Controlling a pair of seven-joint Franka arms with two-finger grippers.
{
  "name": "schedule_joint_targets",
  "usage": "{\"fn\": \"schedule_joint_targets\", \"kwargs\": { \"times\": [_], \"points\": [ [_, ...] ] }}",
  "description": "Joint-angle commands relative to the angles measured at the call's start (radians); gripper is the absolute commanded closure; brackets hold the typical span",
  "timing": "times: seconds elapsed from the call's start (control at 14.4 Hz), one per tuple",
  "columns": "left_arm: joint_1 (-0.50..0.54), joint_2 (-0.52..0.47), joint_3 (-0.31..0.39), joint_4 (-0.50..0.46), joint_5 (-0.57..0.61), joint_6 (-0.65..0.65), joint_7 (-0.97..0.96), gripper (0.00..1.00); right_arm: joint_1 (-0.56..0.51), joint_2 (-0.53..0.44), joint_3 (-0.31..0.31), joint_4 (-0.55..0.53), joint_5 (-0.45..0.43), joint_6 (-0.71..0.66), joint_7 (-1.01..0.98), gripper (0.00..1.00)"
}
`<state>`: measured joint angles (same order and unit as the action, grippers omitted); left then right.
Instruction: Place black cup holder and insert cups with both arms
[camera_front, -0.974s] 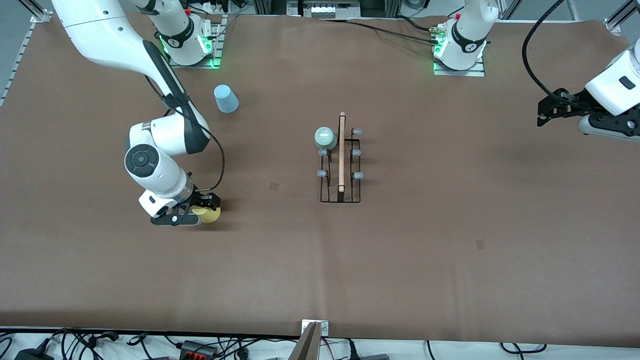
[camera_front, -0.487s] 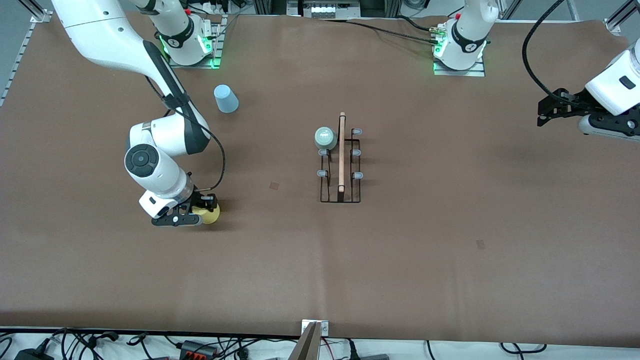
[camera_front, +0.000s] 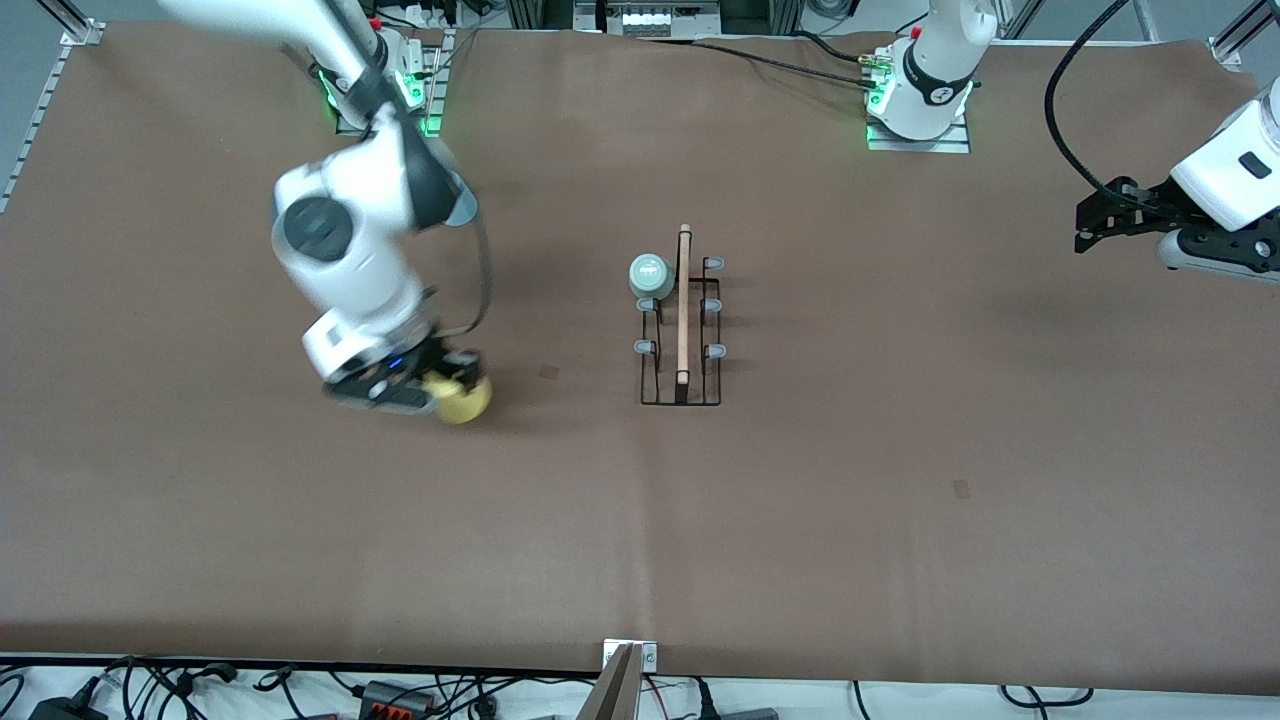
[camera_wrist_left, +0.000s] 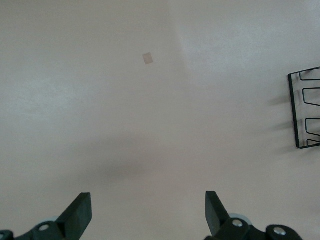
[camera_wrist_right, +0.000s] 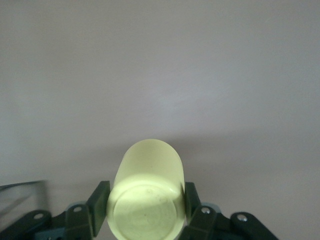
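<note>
The right gripper (camera_front: 440, 385) pinches the yellow cup (camera_front: 462, 399) above the bench (camera_front: 900, 520); the left gripper (camera_front: 1082, 226) waits, fingers spread.

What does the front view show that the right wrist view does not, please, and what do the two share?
Only the front view shows the mint green cup on the black cup holder, and the open left gripper waiting over the left arm's end of the table. Only the right wrist view shows both fingers pressed against the cup's sides. Both show the right gripper shut on the yellow cup over the brown table.
</note>
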<state>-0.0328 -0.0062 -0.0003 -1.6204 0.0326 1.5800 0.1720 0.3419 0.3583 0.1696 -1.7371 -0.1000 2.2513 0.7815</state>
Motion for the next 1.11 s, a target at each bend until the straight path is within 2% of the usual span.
{"fn": "schedule_joint_targets", "kwargs": {
  "times": [0.0, 0.28, 0.9, 0.97, 1.04],
  "points": [
    [0.004, 0.012, -0.001, 0.031, -0.023, -0.025, 0.001, 0.0, 0.084, 0.051, 0.056, 0.14, 0.0, -0.073, 0.287, 0.91],
    [0.004, 0.012, 0.0, 0.031, -0.023, -0.025, 0.004, 0.0, 0.199, 0.125, 0.057, 0.189, -0.012, -0.033, 0.458, 0.91],
    [0.005, 0.017, 0.005, 0.033, -0.023, -0.025, 0.009, 0.0, 0.221, 0.201, 0.056, 0.22, -0.058, 0.06, 0.459, 0.9],
    [0.005, 0.017, 0.006, 0.031, -0.023, -0.025, 0.009, 0.0, 0.223, 0.211, 0.056, 0.22, -0.058, 0.082, 0.461, 0.85],
    [0.007, 0.018, 0.008, 0.031, -0.023, -0.025, 0.009, 0.0, 0.23, 0.221, 0.056, 0.22, -0.058, 0.097, 0.461, 0.73]
  ]
}}
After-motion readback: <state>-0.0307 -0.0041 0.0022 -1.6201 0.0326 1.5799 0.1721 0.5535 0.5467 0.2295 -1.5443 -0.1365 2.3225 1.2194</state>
